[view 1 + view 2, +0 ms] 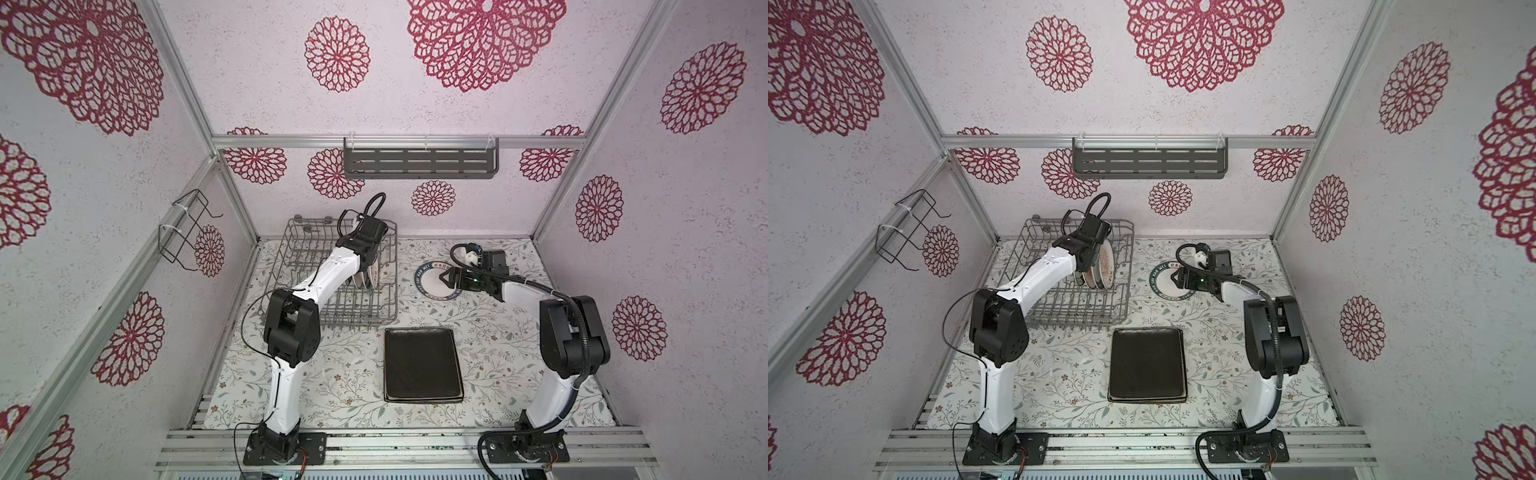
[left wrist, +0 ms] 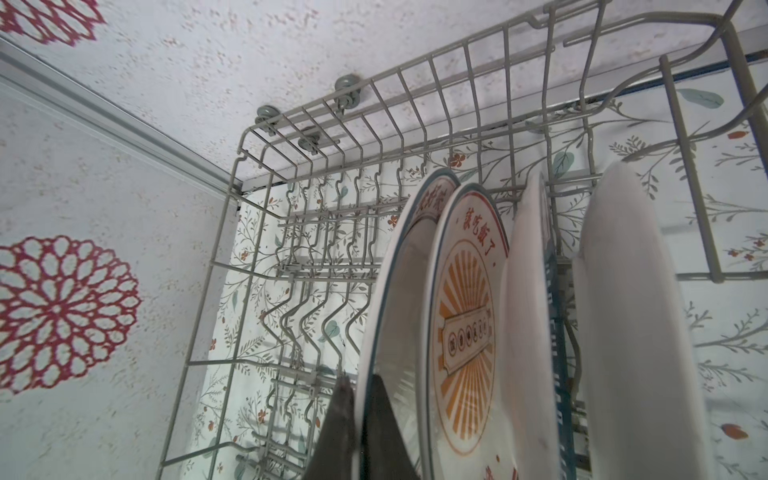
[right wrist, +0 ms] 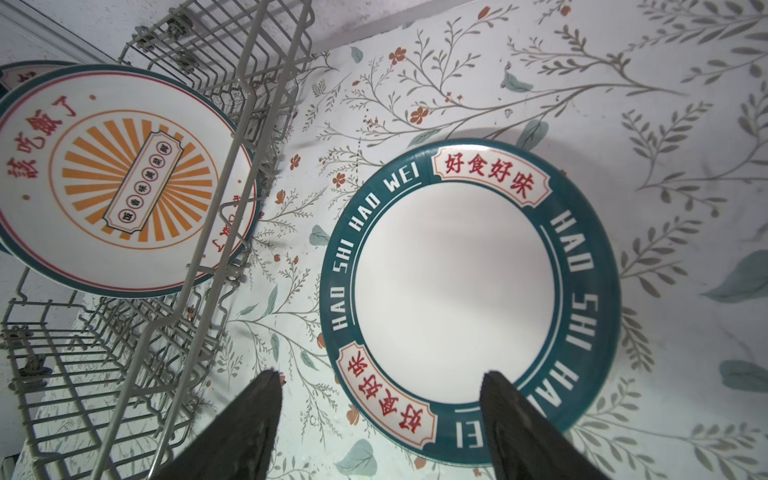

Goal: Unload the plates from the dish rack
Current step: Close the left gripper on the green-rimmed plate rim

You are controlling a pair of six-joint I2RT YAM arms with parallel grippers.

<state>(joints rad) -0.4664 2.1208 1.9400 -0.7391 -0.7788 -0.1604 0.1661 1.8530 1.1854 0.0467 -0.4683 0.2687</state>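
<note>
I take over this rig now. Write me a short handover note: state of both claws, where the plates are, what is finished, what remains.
Left claw: shut on the rim of the end round plate, upright in the dish rack.
Right claw: open, empty, above the HAO SHI round plate lying flat on the table.
Done: that plate is out; a stack of rectangular plates, dark brown on top, lies on the table near the rack.
Left: four round plates stand in the rack, the held one and the sunburst plate among them.
</note>
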